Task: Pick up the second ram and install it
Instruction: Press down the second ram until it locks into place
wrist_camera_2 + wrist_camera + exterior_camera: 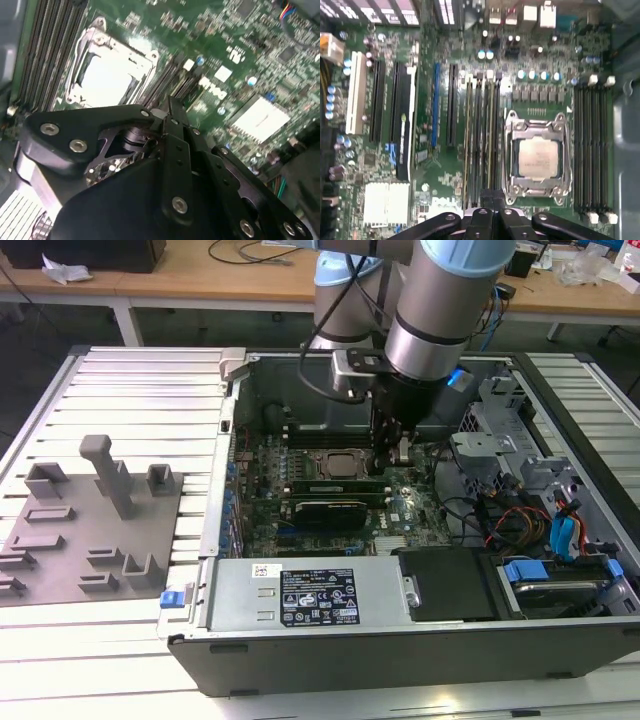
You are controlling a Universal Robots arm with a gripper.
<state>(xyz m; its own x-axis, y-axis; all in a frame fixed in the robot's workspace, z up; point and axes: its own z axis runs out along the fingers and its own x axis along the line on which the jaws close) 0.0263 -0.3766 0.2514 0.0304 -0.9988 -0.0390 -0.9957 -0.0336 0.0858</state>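
Observation:
Inside an open computer case (215,490), my gripper (392,468) hangs over the memory slots beside the square CPU socket (335,462). In both wrist views its black fingers meet with no gap between them, so the gripper (492,197) (170,107) is shut. A long thin dark stick, the second ram (493,140), lies in the slot right next to the socket (536,157), and one end runs under the fingertips. In the exterior view it is a green strip (335,483). Whether the fingertips touch it is not visible. Another stick (468,140) sits a few slots away.
A wider black ribbed module (325,510) stands in a slot nearer the power supply (300,590). Loose cables (510,520) and drive bays fill the case on the exterior view's right. Outside the case, a grey fixture plate (90,530) carries blocks and a post (105,465).

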